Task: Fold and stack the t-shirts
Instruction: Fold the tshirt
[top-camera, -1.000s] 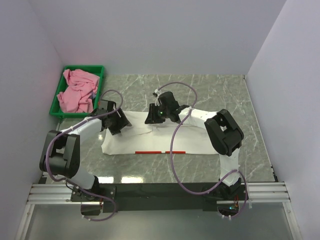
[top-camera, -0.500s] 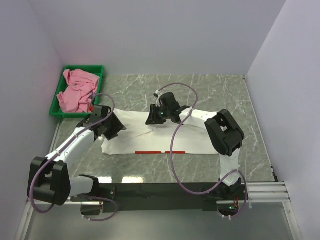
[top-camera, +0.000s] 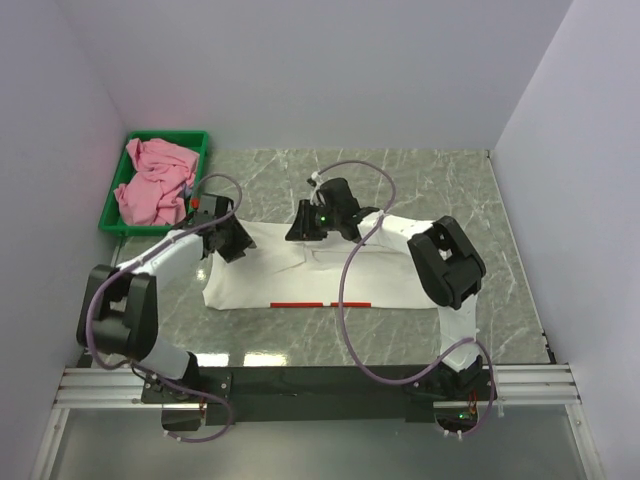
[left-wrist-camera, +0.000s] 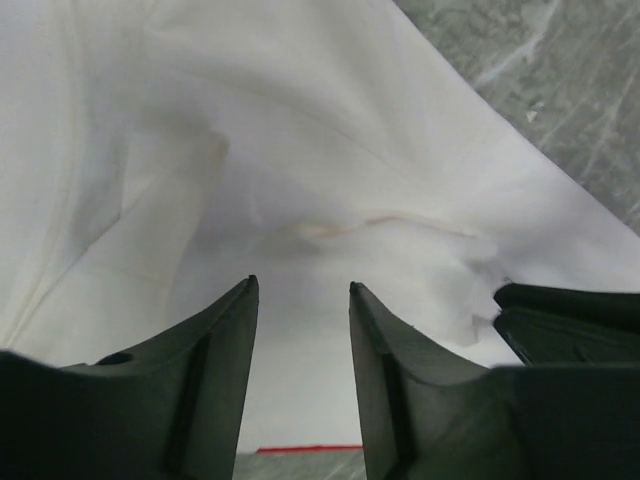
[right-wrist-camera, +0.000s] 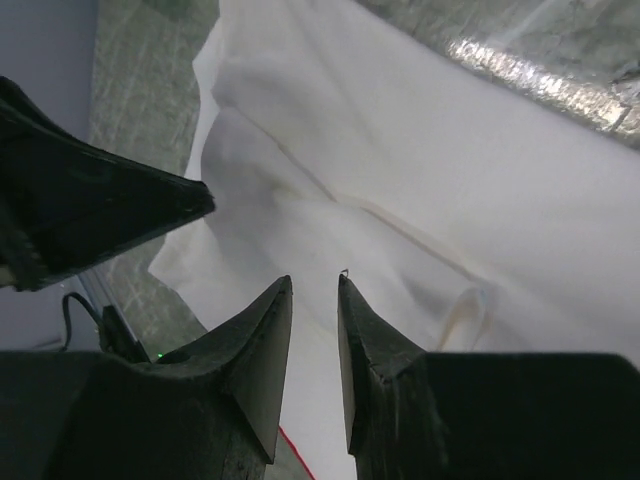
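Observation:
The white t-shirt (top-camera: 300, 280) lies folded into a wide band on the marble table, with a thin red strip of its graphic (top-camera: 320, 303) at its near edge. My left gripper (top-camera: 233, 244) is open and empty over the shirt's far left corner; in the left wrist view (left-wrist-camera: 300, 290) white cloth (left-wrist-camera: 300, 150) shows between its fingers. My right gripper (top-camera: 300, 230) hangs over the shirt's far edge near the middle, jaws narrowly open and empty (right-wrist-camera: 313, 280) above the cloth (right-wrist-camera: 450, 150). The pink t-shirt (top-camera: 155, 180) lies crumpled in the tray.
The green plastic tray (top-camera: 170, 135) stands at the far left against the wall. Bare marble table (top-camera: 430, 180) lies behind and to the right of the shirt. White walls close in the left, back and right. The left gripper shows in the right wrist view (right-wrist-camera: 100, 210).
My left arm swung out to the left and came back to the shirt's far left corner. My right gripper shifted slightly toward the far edge. The shirt has hardly moved.

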